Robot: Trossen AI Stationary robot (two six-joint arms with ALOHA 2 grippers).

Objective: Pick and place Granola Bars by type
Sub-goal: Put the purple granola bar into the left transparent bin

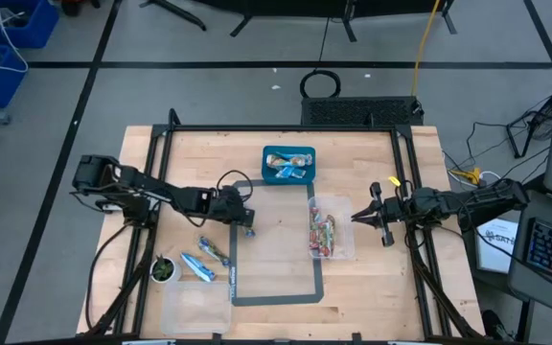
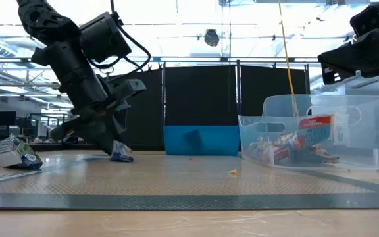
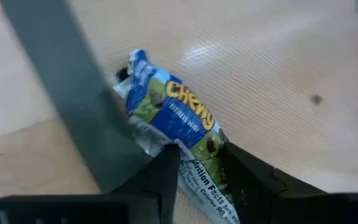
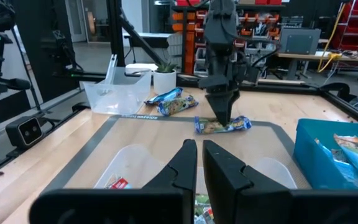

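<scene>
Where the grey tape line crosses the counter [image 1: 286,244], left hand [image 1: 246,228] is down on a blue bar [image 3: 173,115] — fingers closing around its middle, long axis running away from the wrist. Crinkled glossy wrapper, flat. Blue bin [image 1: 288,176] lies nearby; right hand [image 1: 358,217] hovers pinched together over the clear tub [image 1: 343,206].

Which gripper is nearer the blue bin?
Left. The left gripper sits just off the blue bin, closing on a blue bar; the right gripper waits farther off, by the clear bin.
</scene>
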